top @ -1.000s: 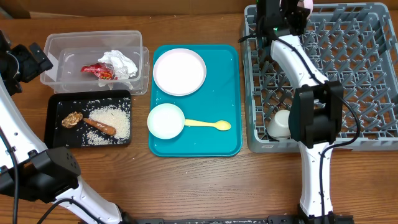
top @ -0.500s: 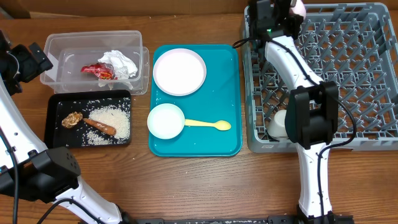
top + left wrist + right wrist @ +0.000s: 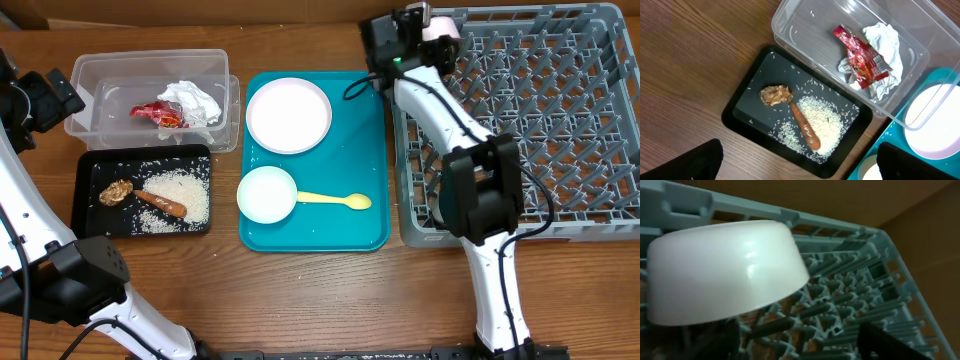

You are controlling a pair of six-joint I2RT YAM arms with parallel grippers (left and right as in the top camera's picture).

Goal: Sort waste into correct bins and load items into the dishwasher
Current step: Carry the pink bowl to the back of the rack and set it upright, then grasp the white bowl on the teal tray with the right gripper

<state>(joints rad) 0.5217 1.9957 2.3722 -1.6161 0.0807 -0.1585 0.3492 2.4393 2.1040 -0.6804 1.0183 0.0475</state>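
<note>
**Q:** Right wrist view: why does the white bowl (image 3: 725, 270) sit rim-down in a corner of the dish rack (image 3: 850, 310)?

**A:** Probably so that it drains, with the rack wall and pegs steadying it. The right hand (image 3: 802, 341) has its fingers spread and nothing between them, so the rack alone carries the bowl.

**Q:** What lies around the teal tray (image 3: 365, 150)?

**A:** The tray carries a white plate (image 3: 288, 115), a smaller bowl (image 3: 266, 194) and a yellow spoon (image 3: 335, 200) whose handle ends at that bowl's rim. All three are not yet loaded. The rack stands just beside one long side of the tray. Beside the opposite side are the clear tub (image 3: 90, 75), holding the foil wrapper (image 3: 158, 113) and the napkin (image 3: 192, 100), and the black tray (image 3: 85, 190), holding the sausage (image 3: 162, 203), the food lump (image 3: 115, 192) and the rice (image 3: 185, 190).

**Q:** Is anything in the way?

**A:** The right arm lies across the rack edge nearest the tray. The left hand (image 3: 800, 165) hangs open above the black tray, well clear of the dishes.
</note>
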